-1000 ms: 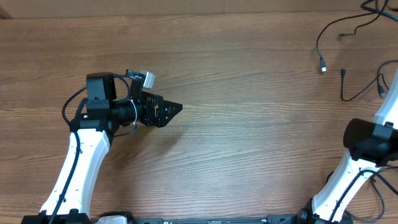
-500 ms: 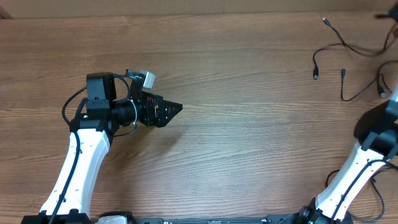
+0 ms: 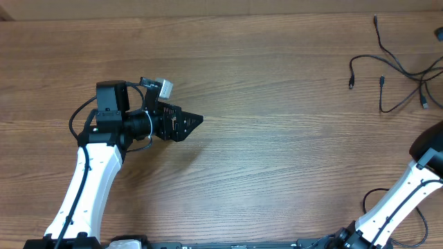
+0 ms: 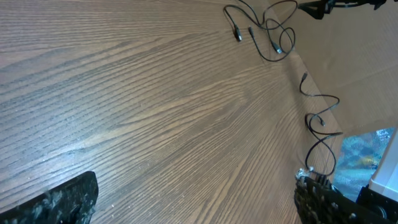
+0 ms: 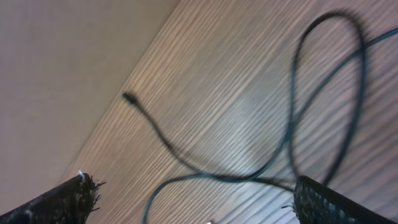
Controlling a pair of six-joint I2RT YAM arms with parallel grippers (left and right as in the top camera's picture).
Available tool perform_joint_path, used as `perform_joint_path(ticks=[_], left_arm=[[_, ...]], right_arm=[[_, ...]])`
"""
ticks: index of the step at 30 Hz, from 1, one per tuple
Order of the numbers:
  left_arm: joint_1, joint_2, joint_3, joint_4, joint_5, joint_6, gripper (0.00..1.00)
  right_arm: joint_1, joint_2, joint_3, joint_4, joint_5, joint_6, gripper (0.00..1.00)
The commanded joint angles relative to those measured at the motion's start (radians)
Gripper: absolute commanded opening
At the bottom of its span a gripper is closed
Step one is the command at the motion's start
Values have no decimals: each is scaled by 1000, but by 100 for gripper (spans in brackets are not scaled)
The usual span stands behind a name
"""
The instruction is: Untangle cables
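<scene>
The cables (image 3: 398,66) lie in a loose tangle at the far right of the wooden table (image 3: 277,138), with small plug ends (image 3: 351,83) pointing left. In the left wrist view the cables (image 4: 268,30) appear far off at the top. My left gripper (image 3: 188,121) hovers over the left half, far from them; its jaws (image 4: 193,205) stand open and empty. In the right wrist view my right gripper (image 5: 199,205) is open just above a looping black cable (image 5: 292,124), whose plug end (image 5: 129,98) lies near the table edge. Nothing is between its fingers.
The right arm's elbow (image 3: 430,149) shows at the overhead view's right edge, its gripper out of frame. A separate thin black cord (image 4: 320,118) curls along the table's right edge. A tan wall (image 5: 62,62) borders the table beside the cable.
My right gripper has opened and let go of a cable. Some cable ends have shifted a little at the top right, and the right arm has drawn back to the right. The left arm is still.
</scene>
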Motion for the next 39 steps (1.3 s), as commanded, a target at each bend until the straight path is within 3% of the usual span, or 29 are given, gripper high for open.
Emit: perform_joint_path(ticks=[1, 8, 17, 28, 39], left_arm=[[-2, -10, 10, 3, 18, 16, 100], [-2, -10, 10, 3, 18, 16, 100], [-2, -10, 10, 3, 18, 16, 100], [-2, -10, 10, 3, 18, 16, 100], [-2, -10, 10, 3, 18, 16, 100]], right_arm=[[9, -105, 8, -34, -92, 4, 100], [69, -334, 8, -188, -99, -27, 100], [288, -536, 8, -397, 33, -72, 100], [581, -546, 8, -641, 32, -72, 100], [828, -546, 8, -674, 37, -72, 100]])
